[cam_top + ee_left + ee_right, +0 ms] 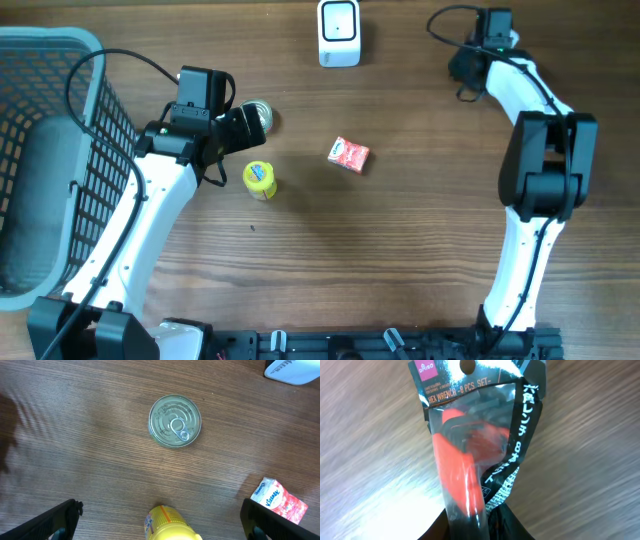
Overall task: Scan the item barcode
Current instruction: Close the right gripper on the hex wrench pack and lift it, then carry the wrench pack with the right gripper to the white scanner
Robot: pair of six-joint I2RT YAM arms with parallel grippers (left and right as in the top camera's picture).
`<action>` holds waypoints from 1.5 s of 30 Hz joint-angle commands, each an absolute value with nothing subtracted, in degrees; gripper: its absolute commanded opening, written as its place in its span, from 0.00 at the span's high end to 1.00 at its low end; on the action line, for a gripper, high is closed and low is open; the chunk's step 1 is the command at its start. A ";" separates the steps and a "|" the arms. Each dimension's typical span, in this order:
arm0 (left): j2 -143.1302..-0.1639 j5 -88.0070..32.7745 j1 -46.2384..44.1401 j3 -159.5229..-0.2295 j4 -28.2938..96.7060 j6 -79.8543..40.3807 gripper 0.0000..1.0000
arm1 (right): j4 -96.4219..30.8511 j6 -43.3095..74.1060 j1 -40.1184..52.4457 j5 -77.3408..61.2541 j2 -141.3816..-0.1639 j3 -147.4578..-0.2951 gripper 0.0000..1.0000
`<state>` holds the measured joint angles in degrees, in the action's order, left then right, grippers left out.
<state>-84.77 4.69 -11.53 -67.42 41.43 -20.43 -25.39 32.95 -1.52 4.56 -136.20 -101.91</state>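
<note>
A clear packet holding an orange and black hex wrench set [470,445] hangs just above the wood, and my right gripper [480,527] is shut on its lower end. From overhead, the right gripper [467,64] is at the back right, to the right of the white barcode scanner [339,33]. My left gripper [162,529] stands wide open over a yellow bottle [170,527], which stands on the table below untouched. From overhead, the left gripper [245,135] hovers between a tin can [260,115] and the yellow bottle [260,180].
A round tin can [175,421] with a pull tab stands beyond the left gripper. A red and white tissue pack [349,155] lies mid-table. A grey mesh basket [40,160] fills the left edge. A corner of the scanner [295,370] shows at the top right of the left wrist view.
</note>
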 commanded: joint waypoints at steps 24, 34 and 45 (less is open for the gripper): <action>-84.60 5.02 -11.51 -67.51 39.48 -19.90 0.00 | -70.72 26.20 8.78 -15.46 -100.68 -96.86 0.95; -84.60 4.99 -11.51 -67.51 39.48 -19.94 0.00 | -73.80 33.41 8.78 -54.68 -100.38 -96.86 0.95; -84.60 4.97 -11.51 -67.51 39.51 -21.50 0.00 | -72.44 57.74 8.78 -69.63 -100.38 -96.86 0.95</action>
<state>-84.77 4.67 -11.53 -67.42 39.66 -20.45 -73.45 48.51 8.69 -62.52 -102.13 -96.55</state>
